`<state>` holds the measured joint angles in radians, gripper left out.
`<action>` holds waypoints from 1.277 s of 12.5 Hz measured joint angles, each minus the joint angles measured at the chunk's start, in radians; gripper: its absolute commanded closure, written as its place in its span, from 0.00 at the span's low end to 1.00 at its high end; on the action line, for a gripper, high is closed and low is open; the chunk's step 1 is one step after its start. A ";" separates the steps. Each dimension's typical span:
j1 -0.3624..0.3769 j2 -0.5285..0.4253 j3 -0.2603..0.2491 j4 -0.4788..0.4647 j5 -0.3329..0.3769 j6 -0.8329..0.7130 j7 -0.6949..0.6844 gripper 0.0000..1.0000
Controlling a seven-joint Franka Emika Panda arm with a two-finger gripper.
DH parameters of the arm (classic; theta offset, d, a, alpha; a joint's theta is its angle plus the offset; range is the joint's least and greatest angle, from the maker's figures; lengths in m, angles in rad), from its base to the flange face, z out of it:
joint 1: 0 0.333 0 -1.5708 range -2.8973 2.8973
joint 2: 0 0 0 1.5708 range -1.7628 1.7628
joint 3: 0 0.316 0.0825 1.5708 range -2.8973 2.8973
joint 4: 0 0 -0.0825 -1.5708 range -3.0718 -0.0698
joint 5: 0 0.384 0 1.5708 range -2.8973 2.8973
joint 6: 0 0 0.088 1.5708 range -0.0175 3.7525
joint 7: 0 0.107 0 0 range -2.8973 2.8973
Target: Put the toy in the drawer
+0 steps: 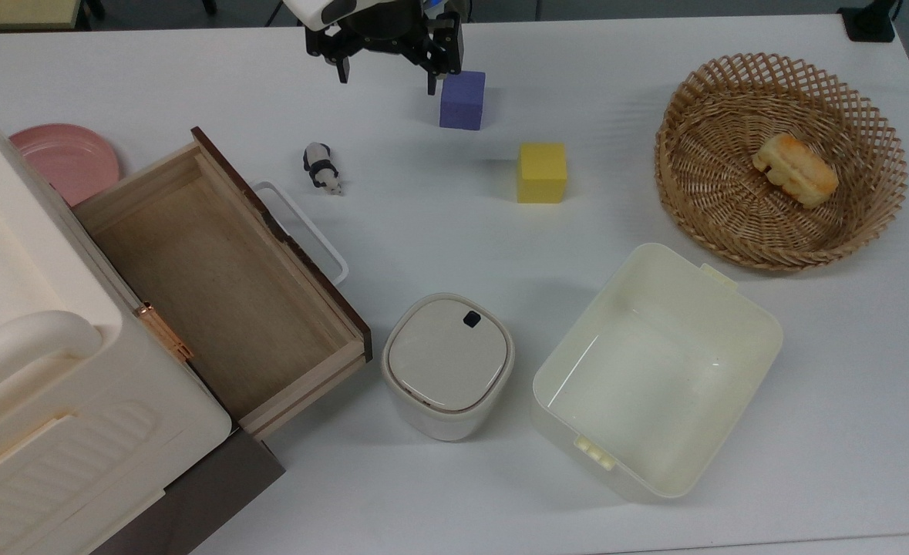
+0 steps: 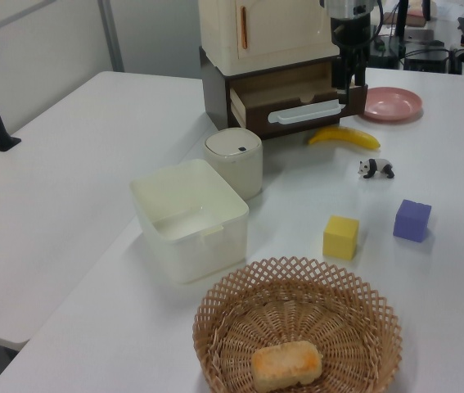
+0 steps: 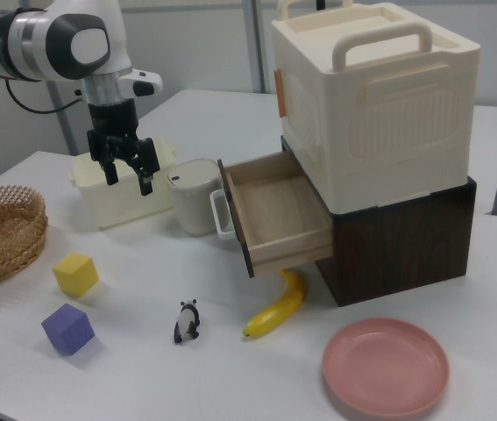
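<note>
looking down in the top view, you see the gripper (image 1: 385,69) at the upper edge, fingers spread apart and holding nothing, well above the table (image 1: 439,231). the toy (image 1: 321,167) stands on the table just beyond the drawer (image 1: 223,285), near its white handle (image 1: 304,227) but not touching it. the drawer is pulled out and bare inside. a purple cube (image 1: 462,100) sits just beside the gripper on the top view's right, a yellow cube (image 1: 542,173) further right, then a basket (image 1: 782,158) with a bread piece (image 1: 796,169). a lidded pot (image 1: 448,366) and a bin (image 1: 654,370) sit lower down, a pink plate (image 1: 69,158) at the left.

in the left view, you find the toy (image 2: 376,169) between a banana (image 2: 344,137) and the purple cube (image 2: 412,220), apart from both. the gripper (image 2: 350,74) hangs in front of the drawer (image 2: 297,98).

in the right view, your gripper (image 3: 126,171) hangs with its jaws parted and empty, in front of the bin (image 3: 108,197). the toy (image 3: 188,321) stands upright on the table, near the banana (image 3: 276,307), below the open drawer (image 3: 274,215).
</note>
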<state>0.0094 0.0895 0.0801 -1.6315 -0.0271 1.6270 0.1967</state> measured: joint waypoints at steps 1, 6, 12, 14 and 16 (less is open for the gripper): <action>-0.001 0.000 0.000 0.000 0.012 0.000 0.000 0.00; -0.031 0.000 -0.005 0.028 0.044 -0.081 -0.200 0.00; -0.031 0.000 -0.004 0.033 0.046 -0.085 -0.210 0.00; -0.031 0.000 -0.004 0.033 0.046 -0.083 -0.210 0.00; -0.030 0.012 -0.001 0.033 0.046 -0.080 -0.210 0.00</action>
<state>-0.0205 0.1016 0.0792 -1.5983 0.0191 1.5473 -0.0134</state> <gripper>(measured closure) 0.000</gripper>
